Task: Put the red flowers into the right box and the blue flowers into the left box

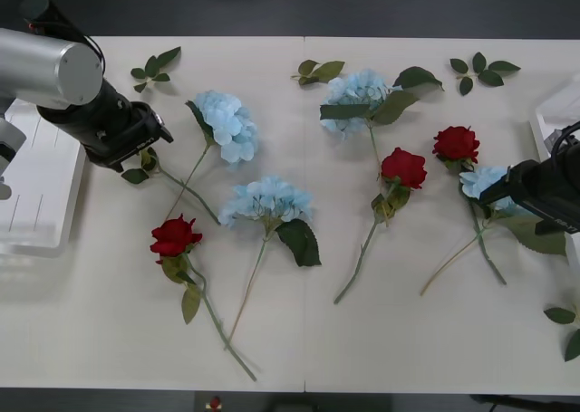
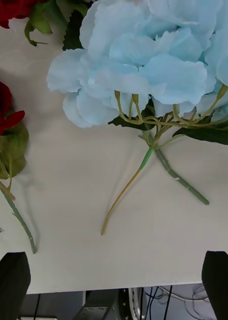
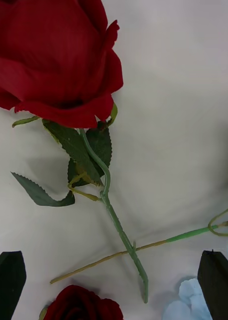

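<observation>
Four blue flowers (image 1: 267,199) and at least three red flowers (image 1: 403,167) loose on the white table (image 1: 381,340), none boxed yet; sorting apparently at its very start, in the reach-and-pick step. Left gripper (image 1: 145,145) low over the table just beside the left box (image 1: 36,204), fingers (image 3: 8,280) wide apart, poised above a red rose (image 3: 58,65) with its stem running down between them. Right gripper (image 1: 497,192) near the table's right edge, fingers (image 2: 216,280) likewise spread and holding nothing, hovering at a blue cluster (image 2: 144,65) whose thin stems lie ahead of the tips. Next, probably: lower onto a stem and close on it, not on the soft head. Worth noting: each bloom opposite its proper box, so a carry across the table called for. Left box showing a bare ribbed bottom. Right box (image 1: 553,113) cut off at the picture's edge, contents impossible to tell. Loose leaf sprigs (image 1: 154,68) scattered about, best left alone.
</observation>
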`<state>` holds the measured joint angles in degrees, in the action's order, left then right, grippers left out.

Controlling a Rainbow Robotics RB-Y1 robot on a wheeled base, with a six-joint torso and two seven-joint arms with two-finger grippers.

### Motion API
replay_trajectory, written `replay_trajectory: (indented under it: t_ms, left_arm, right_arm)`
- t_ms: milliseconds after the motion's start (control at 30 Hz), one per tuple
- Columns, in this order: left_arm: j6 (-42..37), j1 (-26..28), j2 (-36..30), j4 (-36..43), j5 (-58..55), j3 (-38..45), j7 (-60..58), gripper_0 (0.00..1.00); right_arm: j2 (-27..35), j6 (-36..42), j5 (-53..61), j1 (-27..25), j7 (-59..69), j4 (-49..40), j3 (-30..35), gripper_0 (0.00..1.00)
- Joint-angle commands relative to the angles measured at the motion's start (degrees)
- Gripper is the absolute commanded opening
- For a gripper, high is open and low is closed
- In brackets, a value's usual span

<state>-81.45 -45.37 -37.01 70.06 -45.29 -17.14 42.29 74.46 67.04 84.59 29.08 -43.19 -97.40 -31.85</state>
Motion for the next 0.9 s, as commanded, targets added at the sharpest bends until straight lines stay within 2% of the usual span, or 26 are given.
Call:
replay_trajectory:
  t_ms: [33, 267, 700, 900]
  left_arm:
    - [-0.2, -3.1, 0.6, -3.8, 1.1, 1.3, -0.9, 1.00]
    - [-0.2, -3.1, 1.6, -6.0, 2.5, -0.3, -1.6, 1.00]
    - [0.1, -4.5, 4.4, -9.5, 5.0, -2.5, -3.8, 1.00]
    - [4.5, -5.6, 5.4, -12.6, 5.2, -5.9, -4.7, 1.00]
  right_arm:
    - [-2.0, -3.1, -1.3, -0.4, 1.9, 1.3, 0.8, 1.00]
    - [-3.1, -10.3, -2.7, -5.0, 1.5, 2.7, 0.8, 1.00]
    - [-7.6, -11.3, -5.6, -5.9, 1.2, 9.2, 0.7, 1.00]
    - [-8.6, -11.5, -6.6, -5.9, 1.1, 11.1, 0.7, 1.00]
